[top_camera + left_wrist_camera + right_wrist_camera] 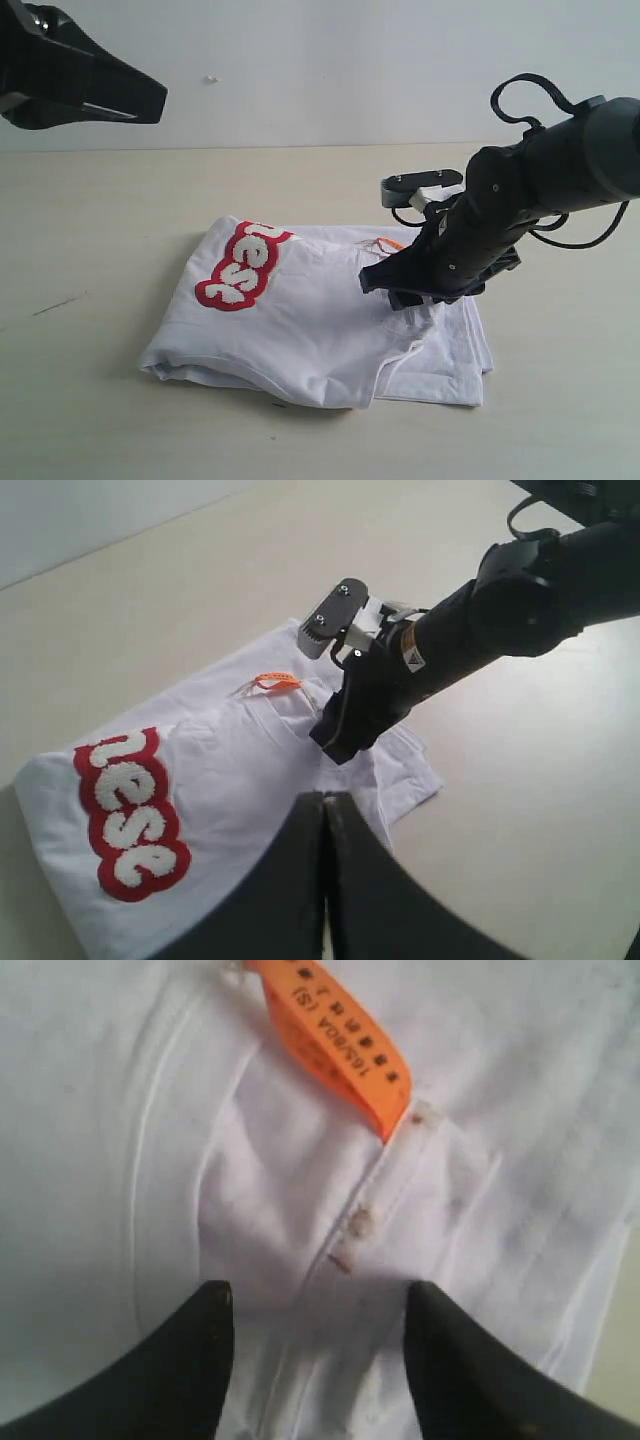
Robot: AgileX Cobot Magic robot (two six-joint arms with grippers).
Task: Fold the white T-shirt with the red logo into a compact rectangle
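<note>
tabletop (100, 420), pale beige, bears the white t-shirt (310, 320); plain wall (320, 70) behind.

**Open table all round, one arm low over the shirt**

Open tabletop (90, 210) lies left of, in front of and beyond the white T-shirt (320, 330). The right gripper (402, 292) and its arm (540, 180) stand low over the collar, blocking the shirt's right half from above. The left gripper (150, 100) hangs high at far left, well apart, so the red logo (240, 265) side is reachable.
</note>
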